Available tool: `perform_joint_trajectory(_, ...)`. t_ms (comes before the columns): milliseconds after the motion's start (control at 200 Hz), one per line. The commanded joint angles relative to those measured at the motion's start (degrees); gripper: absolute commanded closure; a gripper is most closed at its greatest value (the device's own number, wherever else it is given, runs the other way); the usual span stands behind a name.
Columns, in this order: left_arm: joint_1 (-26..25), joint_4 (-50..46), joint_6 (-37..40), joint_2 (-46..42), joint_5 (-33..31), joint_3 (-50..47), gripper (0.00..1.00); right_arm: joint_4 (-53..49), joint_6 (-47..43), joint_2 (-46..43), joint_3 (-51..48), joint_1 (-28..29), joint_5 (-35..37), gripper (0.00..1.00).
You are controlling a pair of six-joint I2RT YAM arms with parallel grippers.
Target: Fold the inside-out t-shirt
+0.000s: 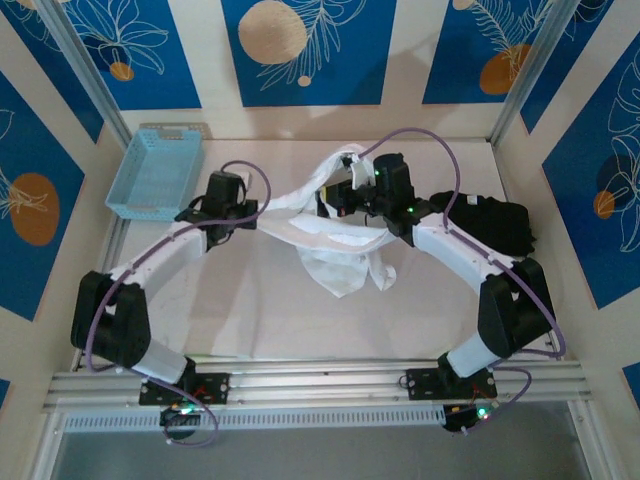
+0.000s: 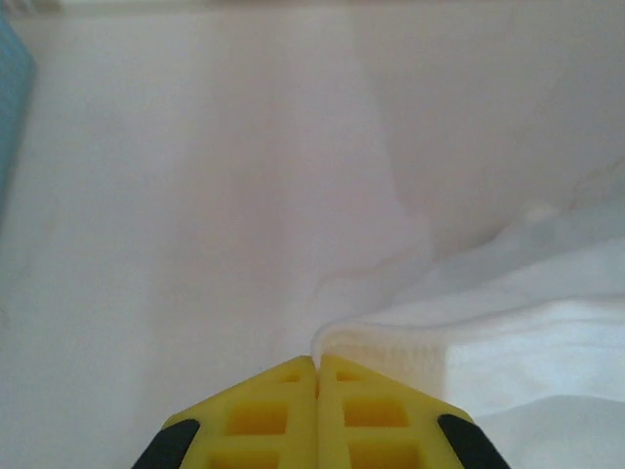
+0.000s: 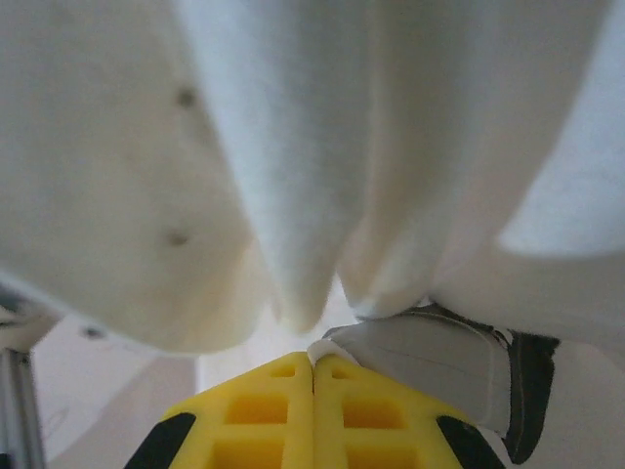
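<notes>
T-shirt between left fingers, right fingers

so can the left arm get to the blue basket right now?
Probably yes. The blue basket sits just off the left gripper, with bare table between them. But that gripper is shut on the t-shirt edge, so moving there would likely drag the cloth along.

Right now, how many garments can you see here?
2. The white shirt hangs mid-table, pinched by the left pincer and the right pincer. A black garment lies near the table's right edge. Others may be hidden beneath them.
</notes>
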Motion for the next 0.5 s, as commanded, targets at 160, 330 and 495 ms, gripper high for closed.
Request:
perform_joint_trajectory(160, 0.0, 4.0, -1.3, -1.9, 6.0, -4.1, 0.77, -7.6, -3.0, 3.2, 8.0, 0.2, -6.6, 1.0)
perform_joint_trajectory(330, -1.4, 14.2, -5.6, -13.4, 23.3, -11.1, 0.45, -11.1, -3.5, 4.0, 7.9, -0.3, -6.3, 1.0)
perform_joint_trajectory(495, -8.1, 14.8, -4.3, -12.9, 28.7, -8.5, 0.39, -12.8, -2.1, 5.7, 9.9, -0.1, -7.2, 1.0)
